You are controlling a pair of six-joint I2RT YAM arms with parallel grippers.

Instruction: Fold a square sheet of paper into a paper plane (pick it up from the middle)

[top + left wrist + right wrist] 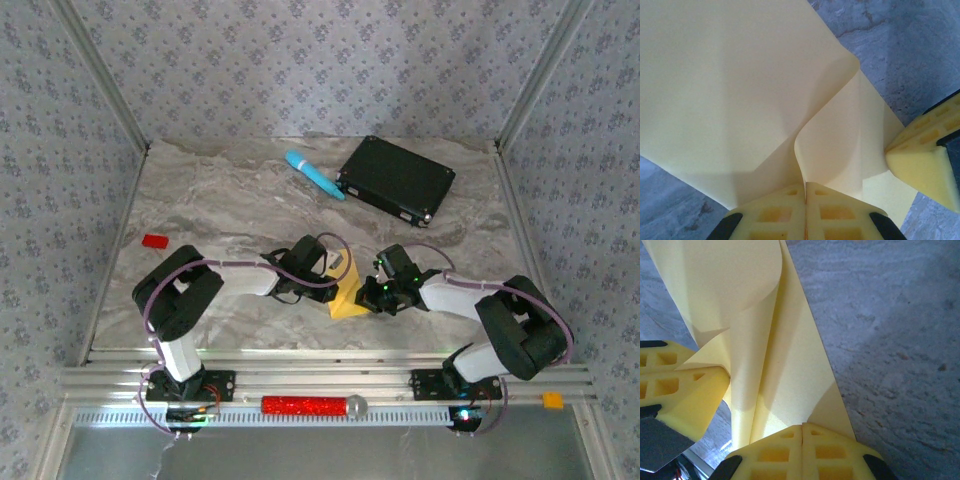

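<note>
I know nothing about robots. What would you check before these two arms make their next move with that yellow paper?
1. Left gripper shut on the thin yellow paper sheet: ok.
2. Right gripper shut on the same sheet: ok.
3. Fold pressed flat: not ok, it bows in soft curves.
4. Edges lined up: cannot tell.
5. Black flat box and light-blue cylinder apart from the paper: ok.

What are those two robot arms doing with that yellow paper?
They are working on a fold. The left hand and the right hand are both shut on the square sheet of paper, pinching it close together near the front of the table. The paper is bent and curled between them, not yet a plane.
</note>
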